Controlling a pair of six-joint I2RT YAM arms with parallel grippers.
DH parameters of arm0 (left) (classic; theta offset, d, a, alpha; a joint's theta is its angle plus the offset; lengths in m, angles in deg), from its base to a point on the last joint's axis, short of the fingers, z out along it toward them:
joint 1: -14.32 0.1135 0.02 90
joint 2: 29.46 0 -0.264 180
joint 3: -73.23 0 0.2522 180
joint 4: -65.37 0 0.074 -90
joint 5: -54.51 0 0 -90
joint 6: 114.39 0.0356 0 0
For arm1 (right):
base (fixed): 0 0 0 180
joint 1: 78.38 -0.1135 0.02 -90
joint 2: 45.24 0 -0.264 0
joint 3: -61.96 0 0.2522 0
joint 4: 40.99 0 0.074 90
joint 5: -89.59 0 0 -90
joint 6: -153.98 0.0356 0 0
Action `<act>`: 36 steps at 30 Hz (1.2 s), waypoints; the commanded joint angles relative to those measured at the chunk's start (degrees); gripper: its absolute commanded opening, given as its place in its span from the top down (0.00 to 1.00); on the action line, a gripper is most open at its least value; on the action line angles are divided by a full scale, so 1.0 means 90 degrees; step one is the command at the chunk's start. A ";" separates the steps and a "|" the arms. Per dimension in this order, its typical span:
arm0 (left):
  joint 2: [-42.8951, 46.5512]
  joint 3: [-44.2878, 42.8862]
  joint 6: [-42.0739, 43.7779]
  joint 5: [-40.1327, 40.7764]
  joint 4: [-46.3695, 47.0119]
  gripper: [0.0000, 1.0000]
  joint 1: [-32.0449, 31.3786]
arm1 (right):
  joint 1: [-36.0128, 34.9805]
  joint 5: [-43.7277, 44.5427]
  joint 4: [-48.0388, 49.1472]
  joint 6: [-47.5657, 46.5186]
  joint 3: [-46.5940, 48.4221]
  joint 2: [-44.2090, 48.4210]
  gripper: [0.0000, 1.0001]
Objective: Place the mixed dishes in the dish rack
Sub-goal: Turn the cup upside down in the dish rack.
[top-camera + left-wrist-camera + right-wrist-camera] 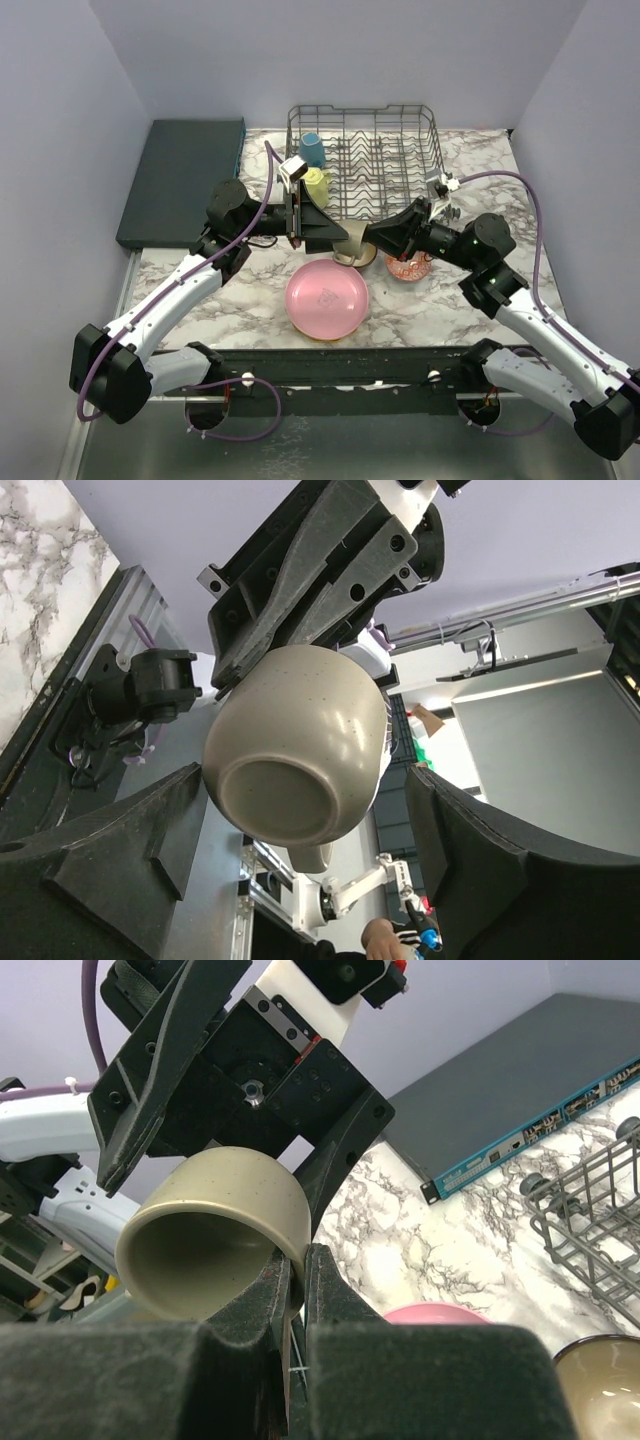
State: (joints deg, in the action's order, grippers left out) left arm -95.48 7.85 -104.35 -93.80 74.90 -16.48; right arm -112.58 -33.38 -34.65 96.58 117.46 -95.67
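My right gripper is shut on the wall of a grey-green mug, one finger inside the rim and one outside, and holds it on its side above the table. My left gripper is open, with its jaws on either side of the mug's base and a gap at each side. A pink plate and a red-patterned bowl sit on the marble. The dish rack holds a blue mug and a yellow mug.
A dark teal slab lies left of the rack. A tan dish sits under the held mug and shows in the right wrist view. Lilac walls close the left, back and right.
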 commanded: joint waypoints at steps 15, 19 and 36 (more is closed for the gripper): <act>-0.0123 0.0012 -0.0030 -0.0297 0.0369 0.33 0.0025 | -0.0116 -0.0106 0.0575 0.0005 -0.0055 -0.0165 0.99; -0.0173 -0.0007 -0.0041 -0.0328 0.0413 0.48 0.0025 | -0.0126 -0.0164 0.0586 0.0030 -0.0074 -0.0231 0.99; -0.0285 0.0017 -0.0090 -0.0285 0.0479 0.86 0.0025 | -0.0126 0.0290 -0.0181 -0.0126 -0.0174 0.0351 0.66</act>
State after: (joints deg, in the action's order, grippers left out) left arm -98.11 7.85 -105.14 -95.85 76.80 -16.18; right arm -113.30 -32.77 -33.99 96.78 116.74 -94.91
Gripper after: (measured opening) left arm 0.689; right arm 0.318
